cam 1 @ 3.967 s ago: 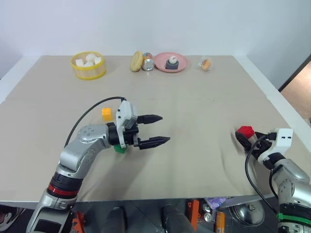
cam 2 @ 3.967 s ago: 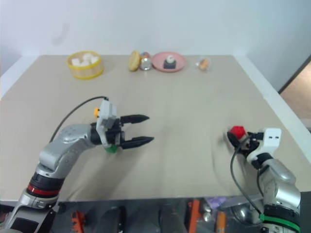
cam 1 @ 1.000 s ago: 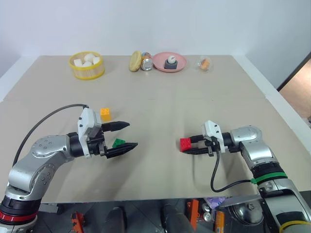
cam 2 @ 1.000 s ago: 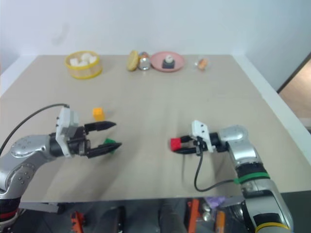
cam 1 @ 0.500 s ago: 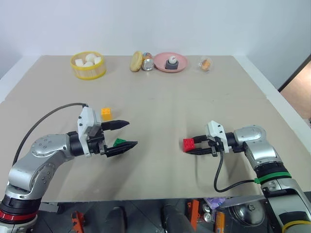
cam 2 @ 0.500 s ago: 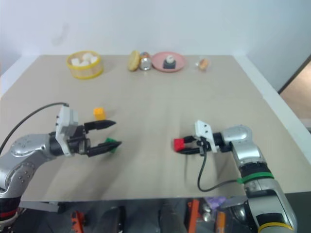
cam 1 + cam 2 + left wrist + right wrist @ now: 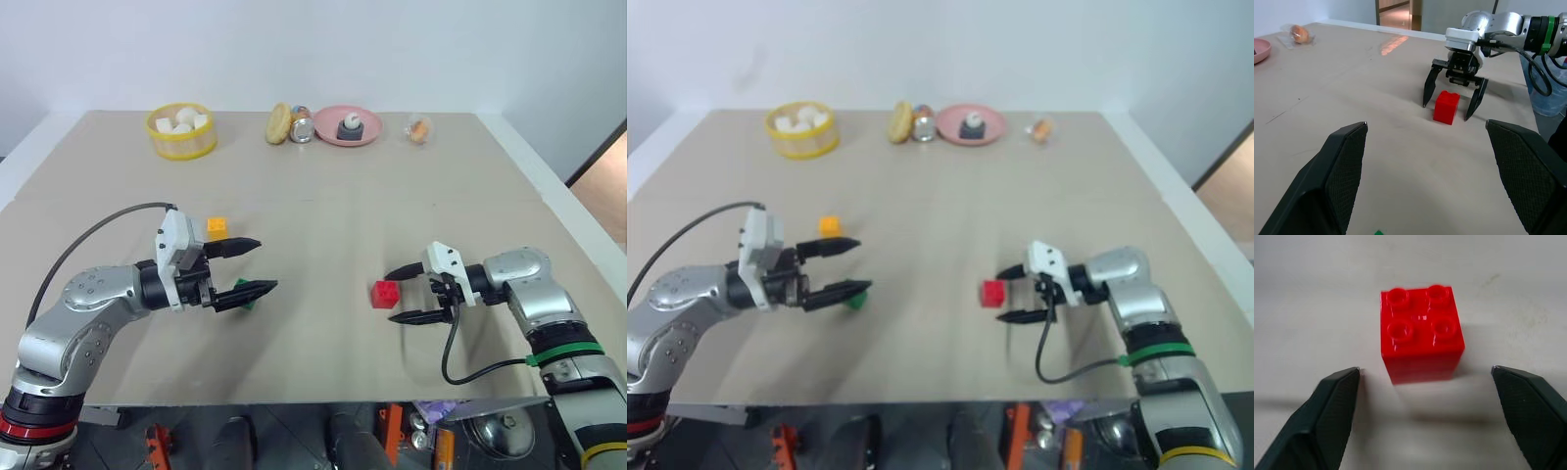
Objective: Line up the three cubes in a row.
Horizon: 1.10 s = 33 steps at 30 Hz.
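A wide tan table [image 7: 323, 196] takes up most of the room here, with a faint seam running across it. Behind it stands a plain pale wall [image 7: 313, 49], and at 3 o'clock a strip of wooden floor [image 7: 602, 186] shows past the table's white edge.

The red cube [image 7: 385, 294] sits studs-up on the bare tabletop, a little toward 4 o'clock from the table's middle. The right gripper [image 7: 403, 294] points at it from the 3 o'clock side with its fingers spread wide, one on each side of the cube and neither touching it.

Over toward 8 o'clock, the left gripper [image 7: 252, 265] hangs level with its fingers apart and nothing between them. The green cube [image 7: 855, 302] lies on the table under its nearer finger, mostly hidden. The orange cube [image 7: 217, 227] sits just beyond it, toward 9 o'clock, near the gripper's white housing. The red cube is well apart from the other two.

Along the far edge, around 12 o'clock, are a yellow basket [image 7: 180, 143] of white chunks, a round bread-like item [image 7: 279, 123], a small can [image 7: 302, 126], a pink plate [image 7: 333, 131] holding a dark block with a white ball, and a clear bag [image 7: 419, 128] with something orange inside.
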{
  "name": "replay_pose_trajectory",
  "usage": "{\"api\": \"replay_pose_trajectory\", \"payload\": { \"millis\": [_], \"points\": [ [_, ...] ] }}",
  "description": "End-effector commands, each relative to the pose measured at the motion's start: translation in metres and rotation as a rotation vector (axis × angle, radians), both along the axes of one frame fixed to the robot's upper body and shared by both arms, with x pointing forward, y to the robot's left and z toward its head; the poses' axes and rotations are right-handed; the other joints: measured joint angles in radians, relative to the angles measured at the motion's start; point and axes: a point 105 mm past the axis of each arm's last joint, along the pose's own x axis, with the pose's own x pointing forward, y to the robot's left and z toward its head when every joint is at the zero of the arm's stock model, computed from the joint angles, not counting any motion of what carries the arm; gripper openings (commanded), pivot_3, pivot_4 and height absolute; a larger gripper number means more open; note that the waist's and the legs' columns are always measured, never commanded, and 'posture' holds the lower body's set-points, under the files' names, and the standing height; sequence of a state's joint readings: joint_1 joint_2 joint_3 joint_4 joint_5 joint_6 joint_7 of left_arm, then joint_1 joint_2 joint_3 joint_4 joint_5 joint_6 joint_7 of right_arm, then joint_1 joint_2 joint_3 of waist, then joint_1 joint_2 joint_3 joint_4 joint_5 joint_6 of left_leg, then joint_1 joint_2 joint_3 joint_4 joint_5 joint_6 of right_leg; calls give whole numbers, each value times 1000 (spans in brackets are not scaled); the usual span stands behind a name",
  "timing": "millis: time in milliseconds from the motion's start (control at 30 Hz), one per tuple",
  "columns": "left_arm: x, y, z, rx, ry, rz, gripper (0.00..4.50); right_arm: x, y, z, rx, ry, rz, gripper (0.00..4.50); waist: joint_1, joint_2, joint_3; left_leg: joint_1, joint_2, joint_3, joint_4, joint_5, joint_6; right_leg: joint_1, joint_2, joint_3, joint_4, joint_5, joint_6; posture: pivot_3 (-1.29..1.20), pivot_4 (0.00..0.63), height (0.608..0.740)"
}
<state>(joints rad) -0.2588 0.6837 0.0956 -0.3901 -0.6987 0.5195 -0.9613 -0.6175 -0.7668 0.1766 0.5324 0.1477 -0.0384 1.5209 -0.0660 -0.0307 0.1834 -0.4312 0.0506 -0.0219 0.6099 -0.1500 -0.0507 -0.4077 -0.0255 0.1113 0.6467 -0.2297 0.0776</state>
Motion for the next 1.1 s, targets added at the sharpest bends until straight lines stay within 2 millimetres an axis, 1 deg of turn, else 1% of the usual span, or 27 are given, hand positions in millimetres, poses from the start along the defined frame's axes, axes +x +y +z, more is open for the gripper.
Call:
{"api": "replay_pose_trajectory", "payload": {
  "millis": [33,133,233,300,333,400,467,533,600,733,800,867,967,1100],
  "points": [
    [-2,9,6,0,-23,26,4016,-7,-24,7,-49,50,-29,4485,2,0,0,0,0,0,0,0,0,0,0,0,0,0,0,0,150,740],
    [-5,22,4,0,1,80,4016,-6,-42,20,-37,46,-92,4485,2,0,0,0,0,0,0,0,0,-1,0,0,0,0,0,0,150,740],
    [-8,34,-1,12,26,148,4016,0,-58,39,17,11,-177,4485,-2,0,0,0,0,1,0,0,0,-1,0,0,0,0,-1,0,150,740],
    [-10,38,-6,20,46,191,4016,7,-63,57,82,-30,-226,4485,-7,0,1,0,0,1,0,0,0,-1,-1,0,0,0,-1,0,150,740],
    [-8,41,-8,14,47,243,4016,14,-64,73,144,-72,-269,4485,-10,0,1,0,0,1,0,0,0,-1,-1,0,0,0,-1,0,150,740],
    [-6,43,-13,15,52,328,4016,27,-63,101,264,-143,-340,4485,-16,0,1,1,0,2,0,0,0,-1,-1,1,0,1,-2,0,150,740],
    [-8,41,-20,20,51,354,4016,39,-60,127,377,-200,-393,4485,-20,0,1,1,0,2,0,0,0,-1,-1,1,0,1,-2,0,150,740],
    [-11,39,-26,8,65,373,4016,48,-49,147,468,-247,-403,4485,-22,0,1,2,1,2,0,0,0,-1,0,1,0,2,-3,0,150,740],
    [-12,38,-33,13,76,390,4016,51,-35,158,523,-263,-376,4485,-22,-1,1,3,1,1,-1,0,0,-1,0,0,0,2,-3,0,150,740],
    [-13,42,-41,11,93,441,4016,45,-6,165,568,-246,-284,4485,-18,0,2,0,1,1,-2,0,0,-3,0,1,0,1,-3,0,150,740],
    [-12,47,-47,18,104,482,4016,37,10,158,565,-202,-219,4485,-14,0,2,-2,1,1,-2,0,0,-4,0,1,0,0,-2,0,150,740],
    [-10,51,-53,22,119,516,4016,27,22,145,543,-156,-168,4485,-11,0,2,-3,1,0,-3,-1,-1,-5,0,1,0,-1,-2,0,150,740],
    [-12,48,-60,19,139,516,4016,20,33,130,520,-111,-142,4485,-7,0,2,-3,1,0,-4,-1,-1,-6,0,0,0,-2,-2,0,150,740],
    [-14,40,-65,16,157,491,4016,17,41,125,521,-94,-123,4485,-8,0,2,-6,0,1,-3,-1,-1,-9,0,0,0,0,-3,0,150,740]
  ]
}}
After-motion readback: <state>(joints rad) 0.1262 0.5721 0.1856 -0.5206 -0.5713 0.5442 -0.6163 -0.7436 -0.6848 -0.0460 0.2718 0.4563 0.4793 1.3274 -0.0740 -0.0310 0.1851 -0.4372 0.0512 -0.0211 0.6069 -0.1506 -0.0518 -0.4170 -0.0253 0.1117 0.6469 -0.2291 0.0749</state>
